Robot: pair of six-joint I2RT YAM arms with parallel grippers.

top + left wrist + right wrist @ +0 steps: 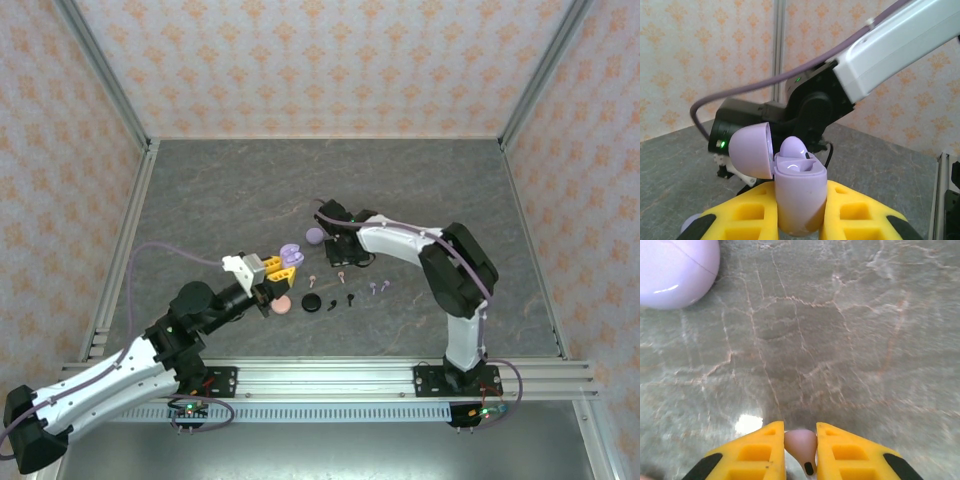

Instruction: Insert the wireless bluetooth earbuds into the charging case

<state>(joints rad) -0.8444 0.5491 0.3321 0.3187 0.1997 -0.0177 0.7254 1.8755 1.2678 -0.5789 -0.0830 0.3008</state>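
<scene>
Our right end effector [800, 452] is clenched on a tiny lavender earbud [800, 439] with a dark dot on its stem, close to the tabletop [840, 340]. Our left end effector [800, 217] is grasping an open lavender case [799, 190] with a lavender earbud [792, 147] inside. More earbuds [374, 287] lie on the tabletop.

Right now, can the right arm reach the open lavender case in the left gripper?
Probably yes: the right gripper, shut on a pale lavender earbud, is close to the open lavender case, which the left gripper holds, with nothing between them.
</scene>
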